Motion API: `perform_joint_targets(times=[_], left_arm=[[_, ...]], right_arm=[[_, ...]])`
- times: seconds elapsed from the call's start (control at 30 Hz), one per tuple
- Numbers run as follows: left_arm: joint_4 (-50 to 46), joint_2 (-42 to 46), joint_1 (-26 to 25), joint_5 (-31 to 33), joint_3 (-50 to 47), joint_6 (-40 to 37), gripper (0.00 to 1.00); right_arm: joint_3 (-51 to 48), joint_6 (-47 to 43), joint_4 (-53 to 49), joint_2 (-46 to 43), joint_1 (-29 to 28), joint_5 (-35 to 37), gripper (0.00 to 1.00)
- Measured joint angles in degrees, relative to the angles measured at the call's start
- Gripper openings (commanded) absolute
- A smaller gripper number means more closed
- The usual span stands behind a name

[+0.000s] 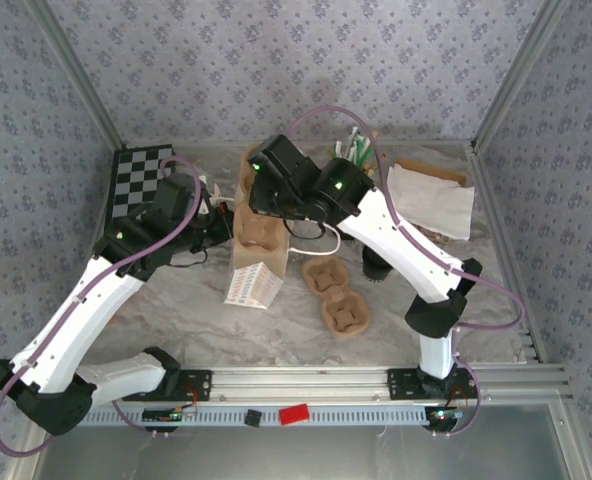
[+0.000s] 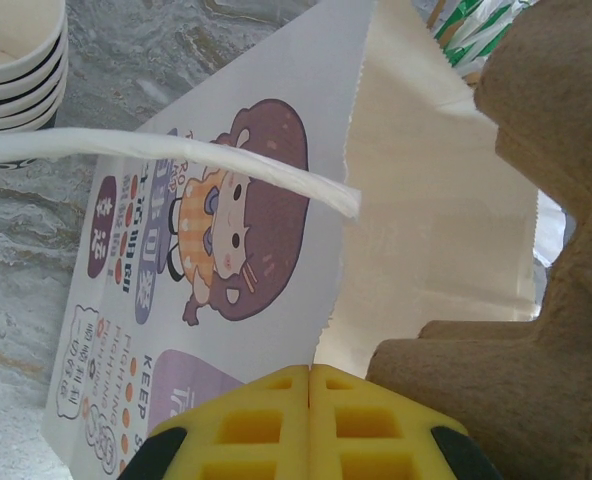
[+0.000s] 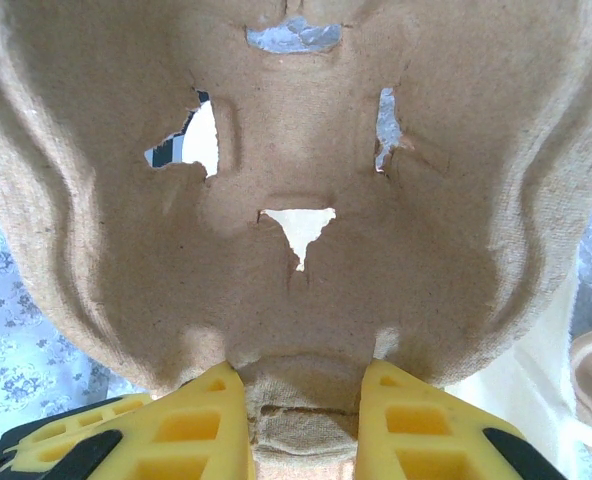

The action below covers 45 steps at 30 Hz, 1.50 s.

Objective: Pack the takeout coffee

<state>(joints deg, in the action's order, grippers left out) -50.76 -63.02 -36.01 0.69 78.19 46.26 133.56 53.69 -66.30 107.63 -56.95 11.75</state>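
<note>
At the far left of the desk (image 1: 176, 310) lies a checkered board (image 1: 141, 175). Near it a stack of nested cups (image 2: 16, 60) stands upright. The left end effector (image 2: 311, 385) is fully closed, its yellow pads pressed flat together just below the edge of the paper bag's mouth; I cannot tell whether any paper is pinched between them. The printed paper bag (image 2: 226, 250) stands upright with its white handle arching across its cartoon side. A moulded pulp cup carrier (image 3: 296, 150) sits at the bag's open mouth. The right end effector (image 3: 301, 400) is narrowly parted and clamped on a tab at the carrier's edge. Right of the bag, one loose carrier lies flat on the desk. Beside it, half hidden under the right arm, a small dark shape appears to be the takeout coffee (image 1: 375, 265), standing on the desk well apart from the bag. Farther right lies a sheet of flat white paper (image 1: 434, 198).
</note>
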Motion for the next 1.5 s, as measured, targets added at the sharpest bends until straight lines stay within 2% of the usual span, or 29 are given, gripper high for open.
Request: perform_joint_targets(times=[0.33, 0.7, 1.5], left_arm=[[0.02, 0.81, 0.24, 0.17, 0.0, 1.03, 0.0], [1.73, 1.44, 0.33, 0.22, -1.81, 3.34, 0.0], [4.39, 3.91, 0.66, -1.99, -2.62, 7.04, 0.0]], right_arm=[[-9.94, 2.36, 1.86, -1.92, 0.44, 1.4, 0.24], [-10.05, 2.45, 1.86, -5.11, -1.79, 5.33, 0.24], [-12.2, 5.97, 5.73, -5.14, -3.26, 6.23, 0.23]])
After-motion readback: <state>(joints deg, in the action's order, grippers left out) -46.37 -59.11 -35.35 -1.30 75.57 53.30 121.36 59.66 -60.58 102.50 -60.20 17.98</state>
